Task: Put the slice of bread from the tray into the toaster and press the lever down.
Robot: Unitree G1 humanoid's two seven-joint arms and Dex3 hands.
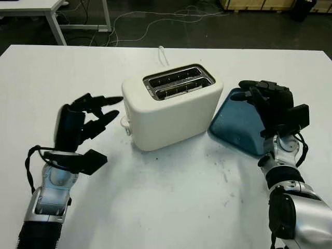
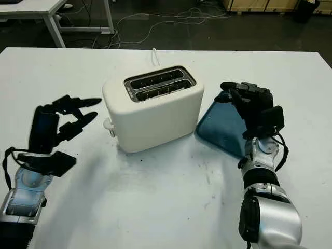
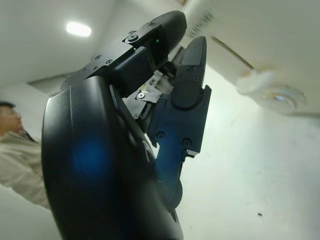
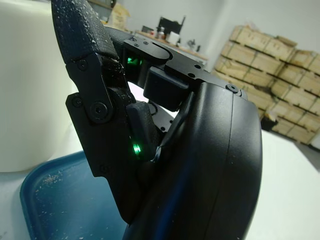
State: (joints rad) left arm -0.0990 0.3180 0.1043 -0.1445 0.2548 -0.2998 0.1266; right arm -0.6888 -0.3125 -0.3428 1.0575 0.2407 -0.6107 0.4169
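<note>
Pressing the lever is, as I judge it, already done, because the cream-white plastic two-slot toaster (image 1: 174,106) stands in the middle of the white tabletop (image 1: 171,207) and its small white lever knob (image 1: 125,123) sits low on the end that faces the left hand (image 1: 87,120). This hand is drawing away from that end, released and holding nothing. To do it well, one fingertip had to come from above onto the knob and push straight down, so the light toaster would not slide or tip. I cannot tell whether a slice of bread lies inside the two dark slots (image 1: 178,82). The dark blue plastic tray (image 1: 238,127) touches the toaster's other end and carries only crumbs. The right hand (image 1: 264,99) hangs over the tray, partly open and empty
</note>
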